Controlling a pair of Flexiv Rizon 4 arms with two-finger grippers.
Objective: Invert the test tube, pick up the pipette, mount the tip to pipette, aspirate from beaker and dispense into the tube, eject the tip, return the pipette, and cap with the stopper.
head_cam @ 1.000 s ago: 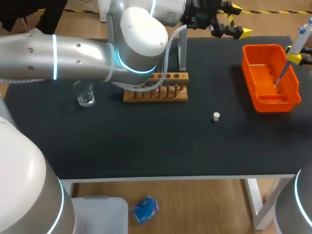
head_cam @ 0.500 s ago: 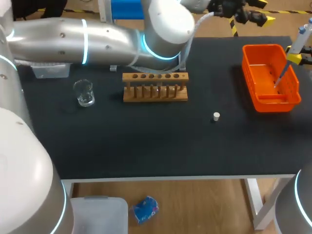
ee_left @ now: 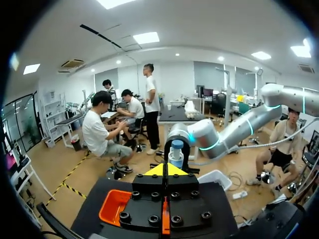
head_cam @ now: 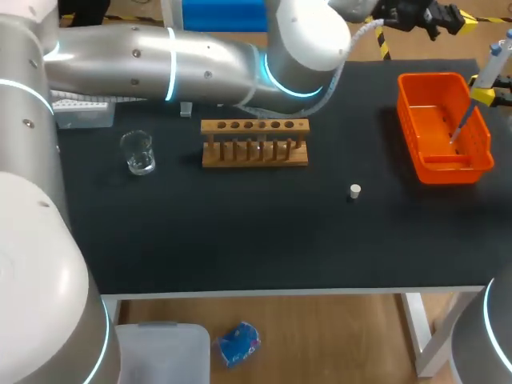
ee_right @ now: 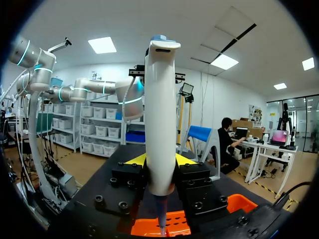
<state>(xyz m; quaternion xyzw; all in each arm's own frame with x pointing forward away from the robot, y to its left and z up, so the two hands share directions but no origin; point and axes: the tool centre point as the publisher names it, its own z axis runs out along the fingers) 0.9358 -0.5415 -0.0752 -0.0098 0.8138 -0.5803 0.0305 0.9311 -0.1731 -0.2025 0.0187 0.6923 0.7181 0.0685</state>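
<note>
pipette sat upright in the right gripper, fingers clamped on its body from both sides, tip hanging over the orange bin at the far right of the table. neither had moved over the last second. what changed: left arm swung off the tube rack and out to the far right. left gripper ended just past the bin's far end, fingers together, nothing held, pointed at the pipette's blue top. rack was uncovered again. stopper lay loose mid-table, beaker at the left. my read: tip-eject step, left lining up on the ejector. pipette return and capping still to do.
</note>
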